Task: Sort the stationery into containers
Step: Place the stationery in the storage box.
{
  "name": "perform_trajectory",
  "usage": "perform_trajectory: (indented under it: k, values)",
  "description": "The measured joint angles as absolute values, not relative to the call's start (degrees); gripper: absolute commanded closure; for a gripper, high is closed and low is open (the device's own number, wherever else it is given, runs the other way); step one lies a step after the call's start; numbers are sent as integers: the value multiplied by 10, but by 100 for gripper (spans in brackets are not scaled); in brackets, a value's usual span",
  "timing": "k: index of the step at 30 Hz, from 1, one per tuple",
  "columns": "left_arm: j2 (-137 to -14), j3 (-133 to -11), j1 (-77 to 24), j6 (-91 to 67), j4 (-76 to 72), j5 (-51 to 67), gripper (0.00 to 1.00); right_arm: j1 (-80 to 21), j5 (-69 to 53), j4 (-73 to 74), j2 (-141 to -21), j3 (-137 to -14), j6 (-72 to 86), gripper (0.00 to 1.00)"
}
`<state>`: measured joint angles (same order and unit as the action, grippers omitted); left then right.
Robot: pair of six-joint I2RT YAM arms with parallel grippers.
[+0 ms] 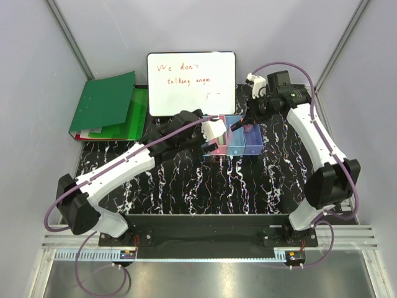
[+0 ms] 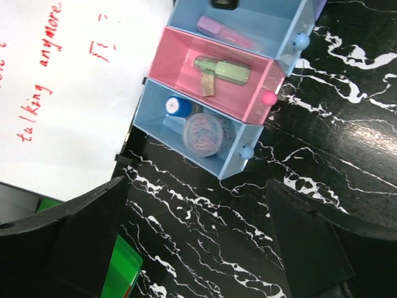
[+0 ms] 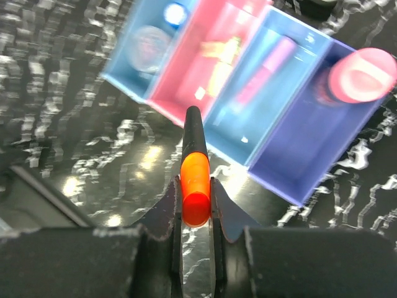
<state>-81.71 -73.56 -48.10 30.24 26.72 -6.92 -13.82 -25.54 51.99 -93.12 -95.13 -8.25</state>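
Right gripper point(image 3: 195, 186) pinches orange marker point(image 3: 193, 164) at bins' point(image 2: 260, 81) edge. Left gripper point(image 2: 195, 186) gapes open, near-left. Whiteboard point(image 2: 62, 93) crowds their far side, and the purple bin point(image 3: 298, 161) is blurry.

Bright, even light is falling from above; in the right wrist view glare is streaking the worktop point(image 3: 80, 161) beside blurred bins point(image 3: 248, 127).

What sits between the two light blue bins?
The pink bin, with a pale green marker lying inside it. The left wrist view shows this clearly.
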Motion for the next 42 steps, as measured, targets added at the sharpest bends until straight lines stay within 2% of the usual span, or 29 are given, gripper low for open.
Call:
perform_trajectory:
  k: [14,29,31,32,35,38,41,42]
  values:
    - [-797,-736,-454,304,263,-70,1,-169,-159,524,-1041,-950,-153,100]
    - [-790,-738,-447,302,260,-69,1,-205,-141,521,-1102,-935,-172,100]
    - [-785,-738,-446,302,260,-69,1,-206,-140,519,-1111,-936,-174,96]
    - [-783,-738,-445,302,260,-69,1,-206,-140,519,-1117,-937,-174,89]
    - [-776,-738,-444,301,260,-69,1,-207,-139,517,-1133,-951,-175,79]
    - [-773,-737,-442,300,260,-67,1,-207,-139,513,-1142,-968,-178,74]
    - [-772,-735,-439,297,260,-64,1,-209,-137,517,-1149,-980,-179,61]
    - [-772,-734,-438,296,261,-63,1,-209,-131,516,-1152,-985,-181,52]
